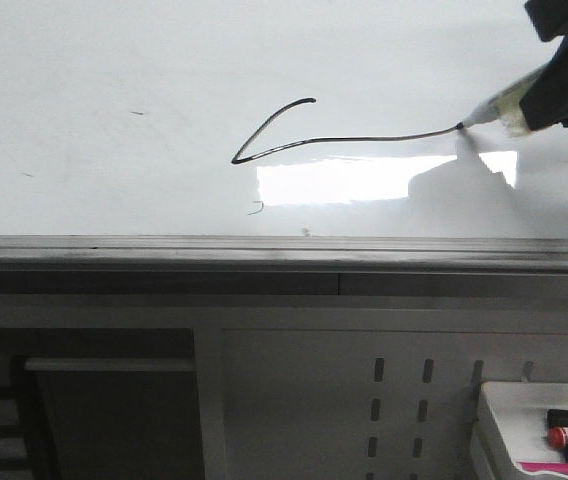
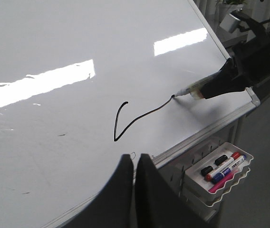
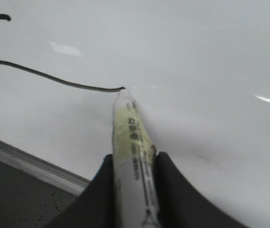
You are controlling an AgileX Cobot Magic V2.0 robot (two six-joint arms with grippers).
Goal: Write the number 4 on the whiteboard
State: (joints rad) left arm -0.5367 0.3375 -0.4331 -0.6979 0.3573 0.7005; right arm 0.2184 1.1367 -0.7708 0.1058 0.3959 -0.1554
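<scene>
right gripper [image 3: 134, 190] clamped, left gripper [image 2: 135, 190] closed

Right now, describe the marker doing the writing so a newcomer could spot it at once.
Start at the whiteboard and follow the unfinished number 4 along its long bar to the right end. The marker touches there, held in the right gripper. Unlike the capped markers in the tray below the board, it is uncapped with yellowish tape around its barrel.

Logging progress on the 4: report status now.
Right gripper shut on marker, tip on whiteboard. Left gripper shut, empty. Number 4 partial: slant and bar drawn, no vertical. Nothing in the way.
</scene>
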